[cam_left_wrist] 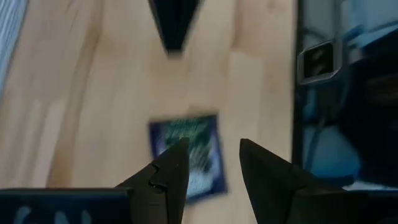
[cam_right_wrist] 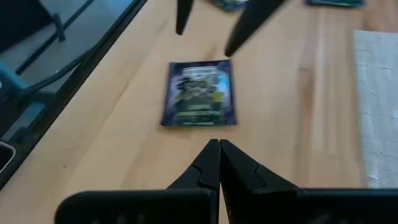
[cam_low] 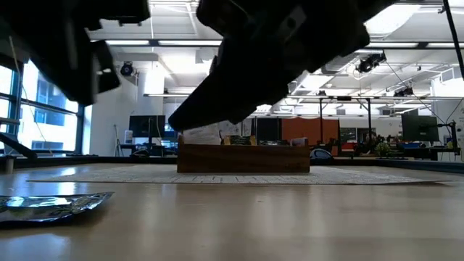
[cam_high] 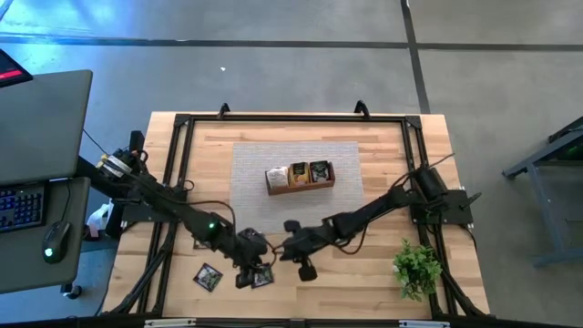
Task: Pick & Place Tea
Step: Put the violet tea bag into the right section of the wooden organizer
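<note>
The light wooden table (cam_high: 383,282) carries a brown three-compartment wooden tray (cam_high: 300,185) at centre. At seven o'clock, the left gripper (cam_left_wrist: 213,163), fingers parted, hovers over a dark flat tea sachet (cam_left_wrist: 186,155); the right gripper (cam_right_wrist: 219,155) is closed, empty. Sachet looks light, thin, slippery: pinch an edge.

Left pincer (cam_left_wrist: 213,163) gapes low, right pincer (cam_right_wrist: 219,148) pinched shut

Pale, smooth planked wood forms the table (cam_high: 364,273), a matt grey woven cloth mat (cam_high: 250,182) lies at twelve o'clock, and the dark sachet (cam_right_wrist: 199,93) looks glossy foil.
</note>
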Available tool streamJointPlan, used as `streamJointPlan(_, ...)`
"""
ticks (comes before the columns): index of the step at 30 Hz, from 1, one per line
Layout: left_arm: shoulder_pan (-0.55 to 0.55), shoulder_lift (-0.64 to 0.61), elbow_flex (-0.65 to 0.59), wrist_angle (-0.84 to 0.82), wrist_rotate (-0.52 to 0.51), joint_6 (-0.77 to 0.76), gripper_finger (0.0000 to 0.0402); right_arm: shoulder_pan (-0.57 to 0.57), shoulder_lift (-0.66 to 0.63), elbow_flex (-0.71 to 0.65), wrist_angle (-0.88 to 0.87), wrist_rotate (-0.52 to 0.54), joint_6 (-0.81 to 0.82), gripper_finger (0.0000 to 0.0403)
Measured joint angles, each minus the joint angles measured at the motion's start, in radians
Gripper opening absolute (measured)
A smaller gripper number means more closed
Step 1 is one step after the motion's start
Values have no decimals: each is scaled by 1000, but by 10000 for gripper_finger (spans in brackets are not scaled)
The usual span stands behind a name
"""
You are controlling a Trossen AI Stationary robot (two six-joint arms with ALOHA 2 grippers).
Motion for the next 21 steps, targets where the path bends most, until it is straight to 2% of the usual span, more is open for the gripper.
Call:
streamJointPlan(2,2,0,-32,85,9,22,140,12,15,23,-12,10,-18,0)
streamJointPlan(8,-31,38,-85,146,50,-8,140,14,18,20,-49,98,-20,1)
streamJointPlan(15,-46,187,-87,381,130,-4,140,0,18,21,-64,97,-32,13)
streamJointPlan(21,4,287,-80,443,142,-11,139,0,17,21,-72,73,-43,13)
